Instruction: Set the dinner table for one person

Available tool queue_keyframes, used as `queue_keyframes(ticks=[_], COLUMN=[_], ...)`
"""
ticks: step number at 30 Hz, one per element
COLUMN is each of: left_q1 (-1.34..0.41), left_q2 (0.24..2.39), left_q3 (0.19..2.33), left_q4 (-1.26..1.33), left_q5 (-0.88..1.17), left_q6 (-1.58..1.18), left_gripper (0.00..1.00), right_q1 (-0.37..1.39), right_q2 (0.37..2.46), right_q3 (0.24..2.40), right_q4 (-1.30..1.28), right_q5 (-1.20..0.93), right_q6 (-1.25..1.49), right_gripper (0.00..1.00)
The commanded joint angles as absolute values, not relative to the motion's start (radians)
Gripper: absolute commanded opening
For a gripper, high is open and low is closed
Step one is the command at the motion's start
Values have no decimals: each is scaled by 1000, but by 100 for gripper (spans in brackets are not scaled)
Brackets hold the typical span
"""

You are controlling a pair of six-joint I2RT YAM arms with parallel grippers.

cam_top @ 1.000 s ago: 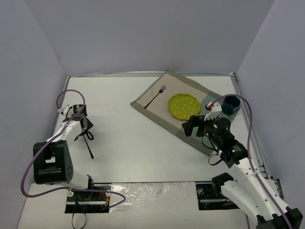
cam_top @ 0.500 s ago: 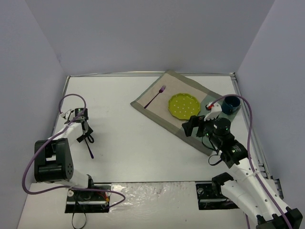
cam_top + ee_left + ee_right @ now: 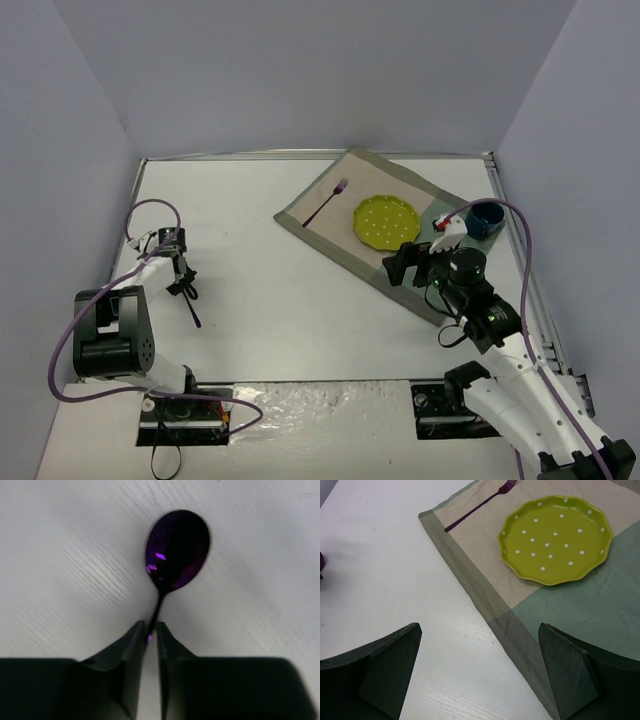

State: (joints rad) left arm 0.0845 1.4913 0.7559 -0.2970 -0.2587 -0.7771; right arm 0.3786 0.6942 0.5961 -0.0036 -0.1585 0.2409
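Observation:
A purple spoon (image 3: 177,547) lies on the white dinner table (image 3: 290,300) at the left, its bowl pointing away from the wrist camera. My left gripper (image 3: 150,628) is low over the table and shut on the spoon's thin handle (image 3: 192,312). On the beige-and-green placemat (image 3: 330,225) sit a yellow-green dotted plate (image 3: 386,220) and, to its left, a purple fork (image 3: 326,202). My right gripper (image 3: 479,626) hangs open over the placemat's near edge (image 3: 470,580), with nothing between its fingers; the plate (image 3: 556,537) and fork (image 3: 480,505) lie beyond it.
A dark blue cup (image 3: 487,219) stands at the placemat's right corner, close to the table's right edge. Grey walls close in the table on three sides. A purple cable loops over each arm.
The left gripper's jaws have closed from wide apart onto the spoon's handle, and the left wrist has settled slightly nearer the table. The right arm has not moved.

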Motion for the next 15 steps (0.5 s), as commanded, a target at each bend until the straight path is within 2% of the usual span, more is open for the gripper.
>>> queue_keyframes(ticks=[1, 4, 15], left_q1=[79, 38, -413], left_q2=[1523, 1521, 1576], left_q3=[739, 742, 892], left_q4=[-305, -302, -348], left_q5=[-211, -191, -237], left_q6=[-791, -791, -766], left_gripper=[5, 0, 0], right_q1=[376, 376, 376], right_q2=[686, 684, 658], right_q3=[599, 601, 613], right_q4=[75, 75, 74], right_q5=[-164, -161, -146], right_q6=[235, 236, 264], right_gripper=[100, 100, 100])
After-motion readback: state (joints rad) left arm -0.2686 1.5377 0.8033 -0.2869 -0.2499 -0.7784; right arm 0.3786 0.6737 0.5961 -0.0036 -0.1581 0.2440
